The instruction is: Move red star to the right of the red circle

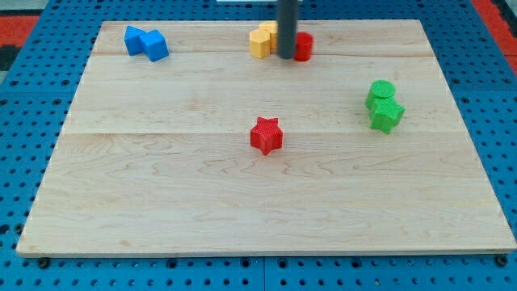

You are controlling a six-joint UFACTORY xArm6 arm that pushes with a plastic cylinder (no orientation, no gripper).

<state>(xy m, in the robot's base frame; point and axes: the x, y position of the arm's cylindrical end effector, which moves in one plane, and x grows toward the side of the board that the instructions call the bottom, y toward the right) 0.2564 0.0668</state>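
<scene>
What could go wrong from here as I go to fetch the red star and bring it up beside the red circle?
1. My tip sits at the view's top, between the yellow block and the red circle; pulling away carelessly could knock the circle.
2. The red star lies mid-board, far from the tip; its points may make it spin off line when pushed.
3. Overshooting rightward could carry it toward the green blocks.

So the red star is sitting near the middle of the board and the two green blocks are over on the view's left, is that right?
Not quite. The red star does sit near the middle of the board, but the two green blocks are on the view's right, not its left. The camera view shows this; the blocks on the left are blue.
</scene>
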